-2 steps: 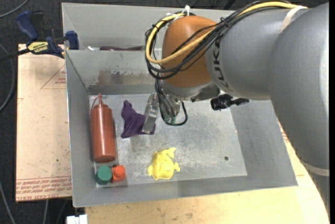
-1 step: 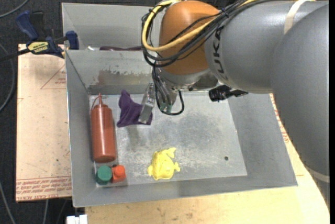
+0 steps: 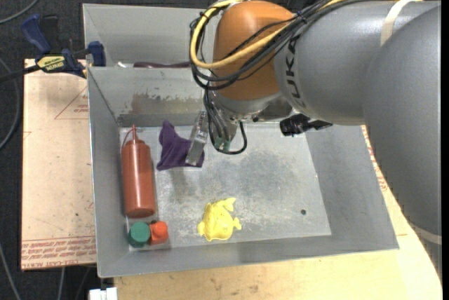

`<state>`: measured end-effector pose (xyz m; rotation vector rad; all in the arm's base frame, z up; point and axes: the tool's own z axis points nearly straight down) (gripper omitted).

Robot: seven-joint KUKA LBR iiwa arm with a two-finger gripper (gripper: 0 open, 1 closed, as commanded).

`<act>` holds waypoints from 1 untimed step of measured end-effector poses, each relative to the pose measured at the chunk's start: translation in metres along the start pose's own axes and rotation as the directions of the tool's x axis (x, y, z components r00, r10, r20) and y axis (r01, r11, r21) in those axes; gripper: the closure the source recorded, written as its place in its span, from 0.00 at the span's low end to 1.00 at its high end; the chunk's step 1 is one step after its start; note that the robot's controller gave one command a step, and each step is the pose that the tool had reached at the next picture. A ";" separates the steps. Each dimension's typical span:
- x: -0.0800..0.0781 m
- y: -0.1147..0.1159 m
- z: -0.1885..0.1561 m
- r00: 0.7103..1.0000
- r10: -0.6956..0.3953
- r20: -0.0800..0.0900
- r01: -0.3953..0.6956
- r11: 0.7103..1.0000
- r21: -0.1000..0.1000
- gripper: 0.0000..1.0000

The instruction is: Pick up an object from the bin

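Here the pincer [image 3: 196,155] hangs low in the back-left part of the grey bin [image 3: 280,172], under the orange cover [image 3: 245,46] of the wrist. Its tip is at the right edge of a purple soft thing [image 3: 172,144], touching it or just beside it; which of the two I cannot tell. Whether the pincer is wide or narrow I also cannot tell from this side.

The purple soft thing is one piece, crumpled and dark violet, with a pointed flap standing up at its top and a wider fold below. It lies on the bin floor near the back wall, just to the right of the red bottle [image 3: 138,178].

Going outward, I count one red bottle, lying along the left wall with its thin nozzle toward the back. At its foot, in the front-left corner, is one small clear pack [image 3: 149,234] with two round pieces inside, one green and one orange. One yellow soft figure [image 3: 219,220] lies near the front wall, well apart from the pincer.
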<state>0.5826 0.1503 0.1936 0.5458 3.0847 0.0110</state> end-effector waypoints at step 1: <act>0.008 0.000 -0.022 1.000 0.006 -0.001 -0.006 1.000 0.001 1.00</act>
